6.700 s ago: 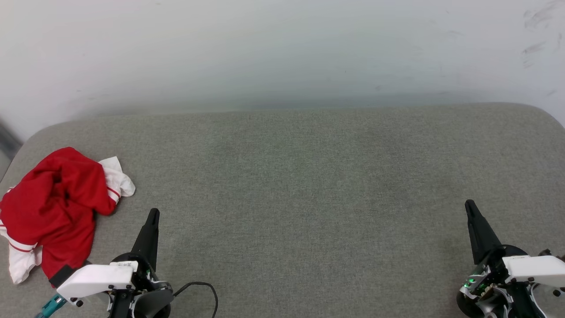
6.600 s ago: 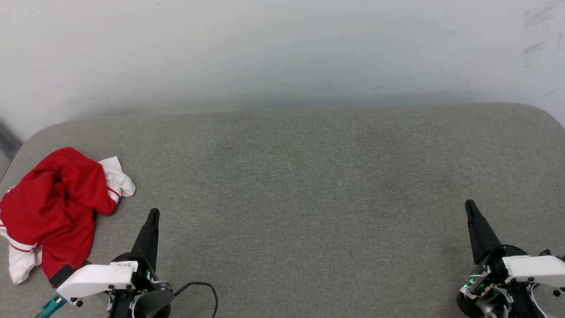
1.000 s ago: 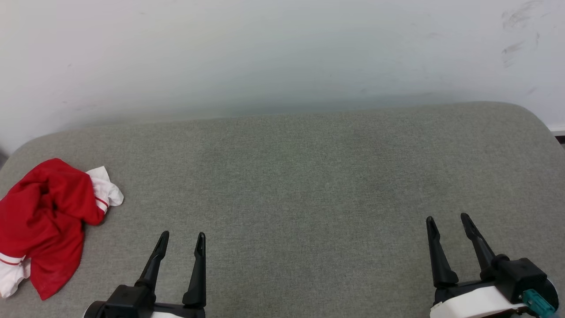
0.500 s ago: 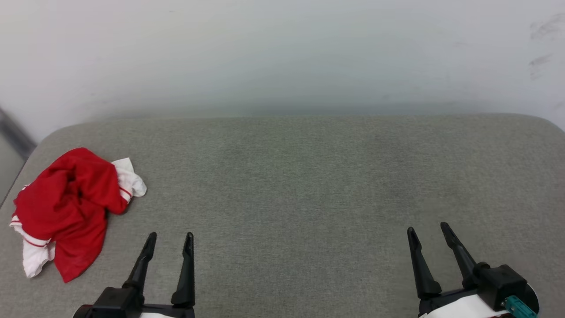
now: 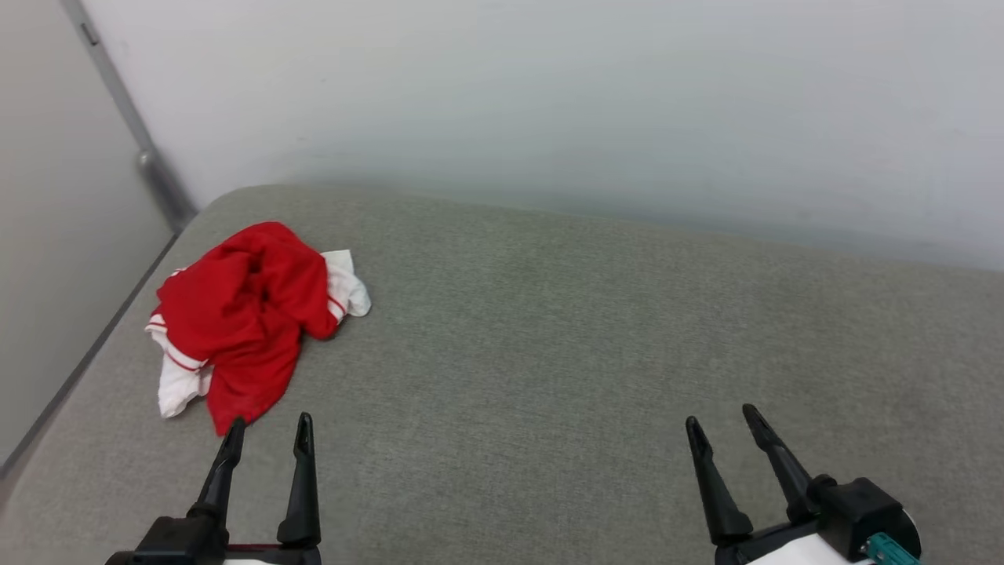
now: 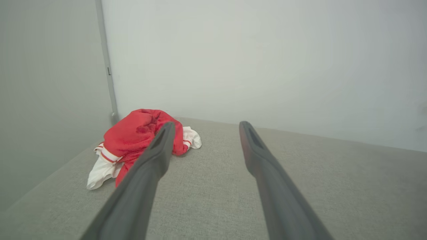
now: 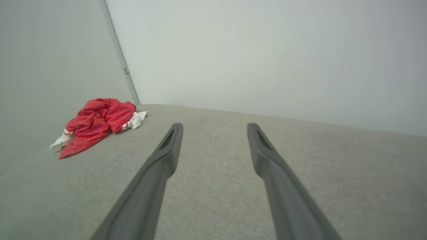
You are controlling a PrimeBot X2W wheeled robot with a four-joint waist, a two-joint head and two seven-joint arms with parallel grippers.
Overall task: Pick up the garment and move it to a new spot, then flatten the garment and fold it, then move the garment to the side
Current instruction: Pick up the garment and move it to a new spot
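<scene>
The garment lies crumpled in a red heap with white striped sleeves poking out, at the far left of the grey cushioned surface. My left gripper is open just in front of it, its left fingertip close to the hem, nothing between the fingers. In the left wrist view the garment sits ahead and left of the left gripper. My right gripper is open over bare fabric at the lower right. In the right wrist view the garment lies far left of the right gripper.
A white wall rises behind the surface. At the left, a grey panel with a vertical metal strip stands close beside the surface's left edge, near the garment.
The head camera has turned left, so the garment now sits nearer the view's middle and the left panel shows. Both grippers stay open, the left one nearer the garment's hem.
</scene>
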